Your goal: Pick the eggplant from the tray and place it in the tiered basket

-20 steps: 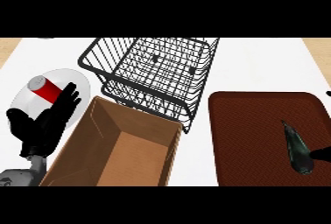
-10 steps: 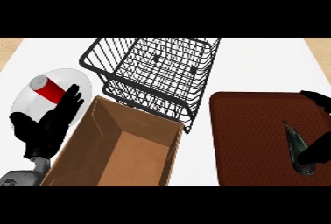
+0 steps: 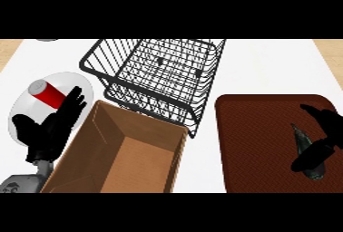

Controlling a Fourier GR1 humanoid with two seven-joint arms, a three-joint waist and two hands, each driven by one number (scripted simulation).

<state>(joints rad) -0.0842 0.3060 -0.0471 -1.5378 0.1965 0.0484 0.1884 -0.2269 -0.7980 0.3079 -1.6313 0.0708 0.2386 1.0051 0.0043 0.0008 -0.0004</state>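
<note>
The eggplant (image 3: 303, 140), dark and slim, lies near the right side of the brown tray (image 3: 258, 145). My right hand (image 3: 327, 133) comes in from the right edge and sits over it. Its fingers (image 3: 315, 111) stretch up and left beyond the eggplant's tip, and the thumb crosses its lower part. The hand is open and hides part of the eggplant. The black wire tiered basket (image 3: 161, 77) stands at the top middle, left of the tray. My left hand (image 3: 53, 129) rests open at the left, fingers up.
A brown cardboard box (image 3: 120, 156) lies open between my left hand and the tray, below the basket. Behind the left hand's fingers, a white plate (image 3: 26, 106) carries a red can (image 3: 48, 93).
My right hand has moved in from the right edge onto the tray and now covers part of the eggplant. The eggplant and the left hand have stayed put.
</note>
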